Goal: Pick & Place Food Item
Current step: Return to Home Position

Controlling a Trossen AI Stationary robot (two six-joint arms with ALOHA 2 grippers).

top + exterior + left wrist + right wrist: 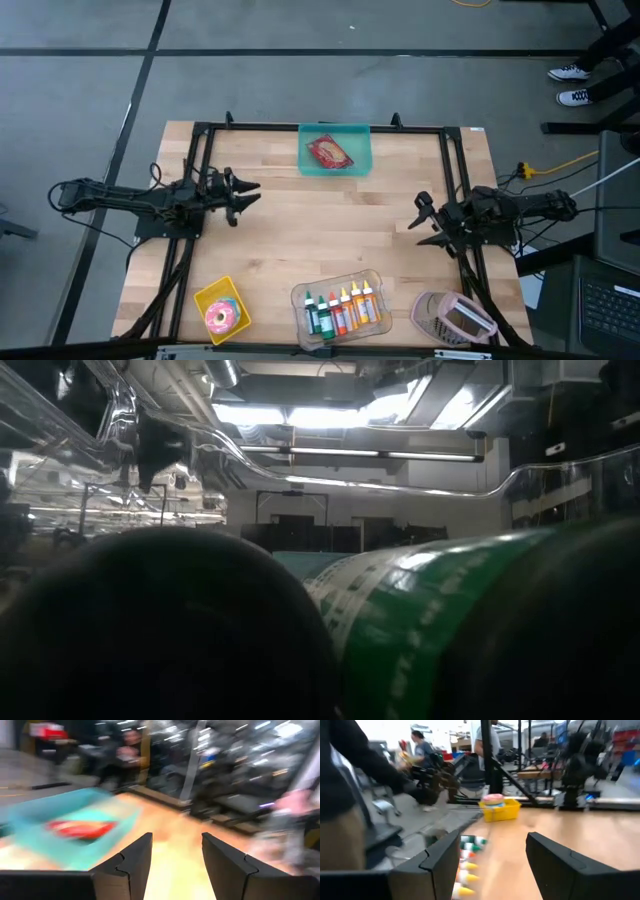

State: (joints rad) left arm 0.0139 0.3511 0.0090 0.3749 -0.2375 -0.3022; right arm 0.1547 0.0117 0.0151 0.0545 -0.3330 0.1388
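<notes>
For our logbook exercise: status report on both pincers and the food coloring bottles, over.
Left pincer open, empty, left side of table. Right pincer open, empty, right side. Food coloring bottles in transparent bin. No obstruction seen.

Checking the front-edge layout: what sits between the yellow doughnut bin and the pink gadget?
The transparent bin holding the food coloring bottles, apart from both the yellow bin and the pink gadget, as the high view shows.
</notes>
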